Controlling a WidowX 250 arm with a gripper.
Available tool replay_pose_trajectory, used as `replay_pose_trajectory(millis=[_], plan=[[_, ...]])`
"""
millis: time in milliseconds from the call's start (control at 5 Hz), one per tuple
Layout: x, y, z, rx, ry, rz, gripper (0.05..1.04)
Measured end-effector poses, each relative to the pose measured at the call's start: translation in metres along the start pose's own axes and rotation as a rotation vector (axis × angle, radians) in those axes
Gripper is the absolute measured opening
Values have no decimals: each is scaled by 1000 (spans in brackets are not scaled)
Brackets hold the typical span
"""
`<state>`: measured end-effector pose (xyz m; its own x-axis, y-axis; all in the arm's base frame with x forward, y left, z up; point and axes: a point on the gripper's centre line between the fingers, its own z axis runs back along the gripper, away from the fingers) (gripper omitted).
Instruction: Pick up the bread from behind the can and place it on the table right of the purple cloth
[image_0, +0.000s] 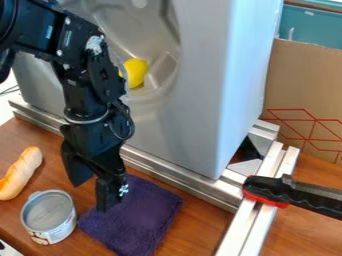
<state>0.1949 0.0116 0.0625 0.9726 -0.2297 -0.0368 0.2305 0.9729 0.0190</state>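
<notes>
The gripper (91, 195) hangs at the left, pointing down, its two fingers spread with nothing visible between them. One finger is over the left part of a dark purple cloth (143, 217) lying on the wooden table; whether it touches the cloth I cannot tell. An open metal can (50, 220) stands just left of the cloth, below and left of the gripper. A bread roll (21, 172) lies at the left edge. Behind the arm, a yellow rounded object (135, 71) sits inside the round recess of a large grey box (194, 110).
Metal rails (180, 182) run along the foot of the grey box. A white rail (259, 220) extends toward the front, with a black and red clamp (270, 190) on it. A cardboard box (304, 90) stands at the right, and a white object's corner (8, 250) shows at bottom left.
</notes>
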Motion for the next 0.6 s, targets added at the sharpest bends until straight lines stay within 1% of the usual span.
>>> replay_pose_trajectory(millis=[200, 400, 600], plan=[[-2, -1, -3, -4, 13, -2, 999], [-5, 29, -2, -3, 45, 112, 999], [-9, 57, -10, -4, 65, 226, 999]])
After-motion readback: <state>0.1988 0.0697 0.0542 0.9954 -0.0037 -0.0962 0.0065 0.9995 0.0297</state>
